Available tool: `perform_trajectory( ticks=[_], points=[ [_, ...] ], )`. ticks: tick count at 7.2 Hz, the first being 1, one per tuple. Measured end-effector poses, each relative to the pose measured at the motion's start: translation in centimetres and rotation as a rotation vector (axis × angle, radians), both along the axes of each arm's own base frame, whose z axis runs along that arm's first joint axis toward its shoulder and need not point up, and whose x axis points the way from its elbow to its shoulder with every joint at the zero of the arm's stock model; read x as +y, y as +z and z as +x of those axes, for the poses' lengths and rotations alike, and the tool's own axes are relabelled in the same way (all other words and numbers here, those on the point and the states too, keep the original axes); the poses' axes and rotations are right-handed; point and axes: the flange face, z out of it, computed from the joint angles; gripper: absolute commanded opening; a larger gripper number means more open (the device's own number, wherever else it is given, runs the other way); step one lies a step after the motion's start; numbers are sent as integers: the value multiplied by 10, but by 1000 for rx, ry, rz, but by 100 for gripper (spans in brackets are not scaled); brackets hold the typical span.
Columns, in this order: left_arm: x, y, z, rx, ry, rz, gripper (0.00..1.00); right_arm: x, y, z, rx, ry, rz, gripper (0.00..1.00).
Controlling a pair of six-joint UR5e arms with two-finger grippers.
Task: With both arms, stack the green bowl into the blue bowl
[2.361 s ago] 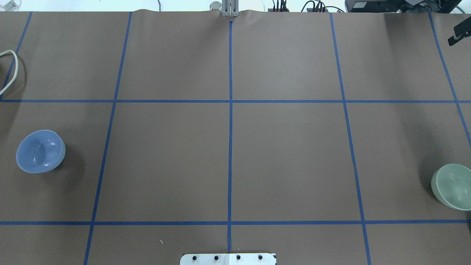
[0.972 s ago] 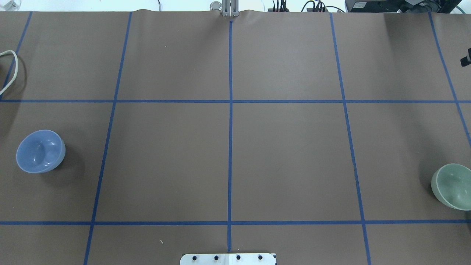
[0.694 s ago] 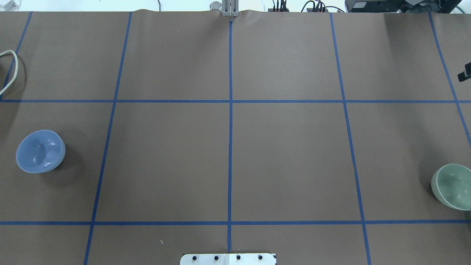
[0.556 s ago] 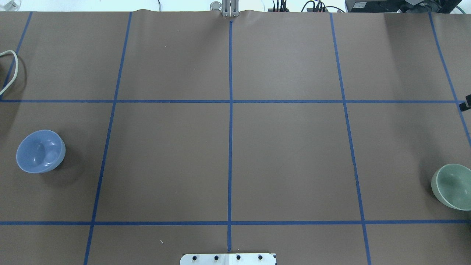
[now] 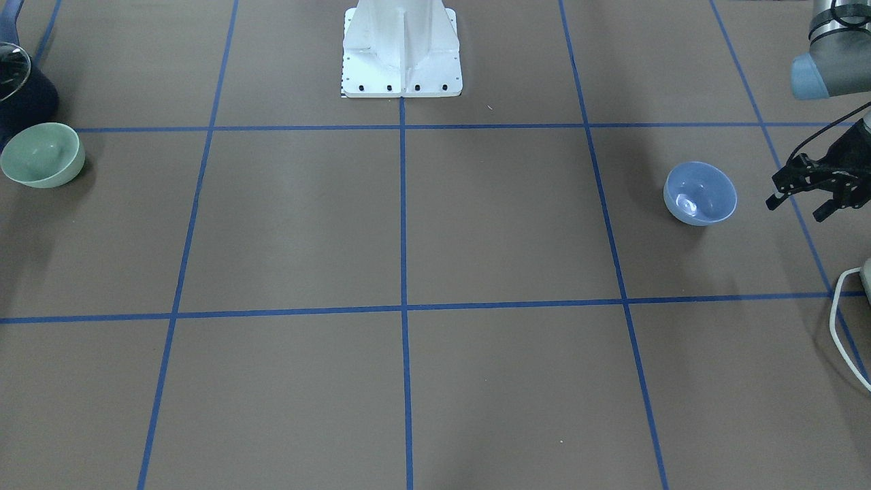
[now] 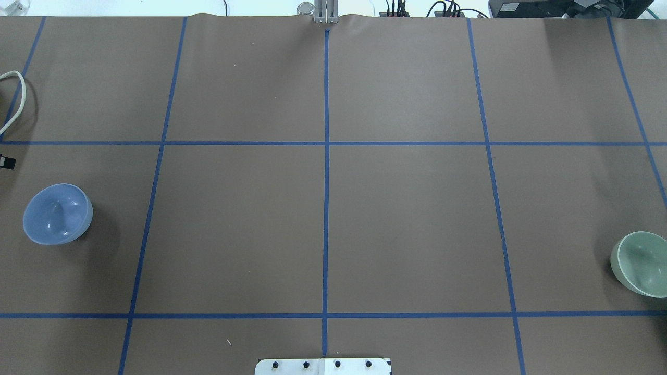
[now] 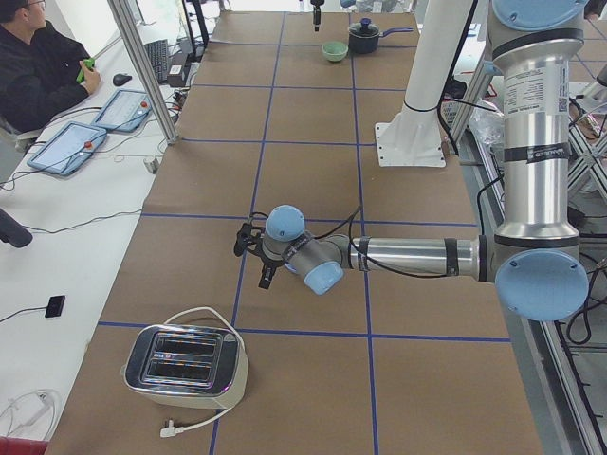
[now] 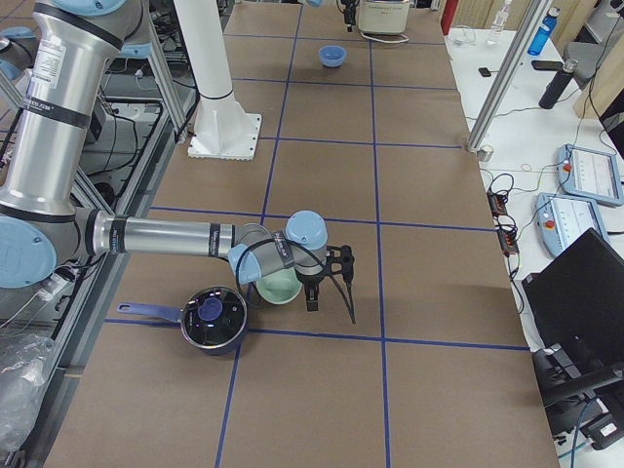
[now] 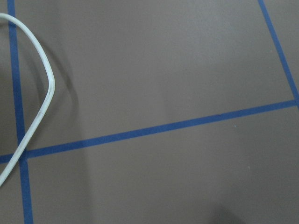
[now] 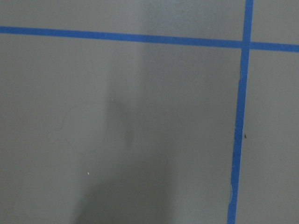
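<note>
The blue bowl (image 5: pixel 701 194) stands upright near the table's left end, also in the overhead view (image 6: pixel 56 213). The green bowl (image 5: pixel 41 155) stands upright at the right end, also in the overhead view (image 6: pixel 643 263). My left gripper (image 5: pixel 795 207) is open and empty, hovering beside the blue bowl on its outer side, apart from it. Only one fingertip (image 6: pixel 6 162) shows overhead. My right gripper (image 8: pixel 327 278) hovers just beside the green bowl (image 8: pixel 278 286), away from the robot. It shows in the exterior left and right views, and it is open.
A dark pot with a glass lid (image 8: pixel 213 317) sits next to the green bowl. A toaster (image 7: pixel 185 360) with a white cable (image 6: pixel 13 99) lies at the left end. The white pedestal (image 5: pixel 401 47) stands at the robot's side. Blue tape lines grid the brown table.
The right gripper's tip slid along the overhead view's right edge toward the robot and left the view. The left gripper's fingertip has entered at the left edge. Both bowls stayed put.
</note>
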Motion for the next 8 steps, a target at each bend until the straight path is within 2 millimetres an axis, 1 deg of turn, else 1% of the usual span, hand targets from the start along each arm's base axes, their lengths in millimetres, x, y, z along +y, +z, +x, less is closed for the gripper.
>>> perform_trajectory(
  ticks=[1, 3, 5, 7, 8],
  points=[
    [10, 4, 17, -8, 0, -5, 97, 10, 5, -3, -3, -6, -3, 100],
    [21, 7, 44, -11, 23, -18, 97, 19, 9, -14, -8, -25, -19, 100],
    [28, 8, 61, -12, 53, -25, 97, 24, 13, -31, -9, -59, -45, 100],
    [33, 12, 73, -17, 79, -32, 97, 27, 28, -42, 1, -85, -69, 100],
    [34, 14, 76, -19, 85, -35, 97, 27, 33, -45, 5, -93, -72, 100]
  ],
)
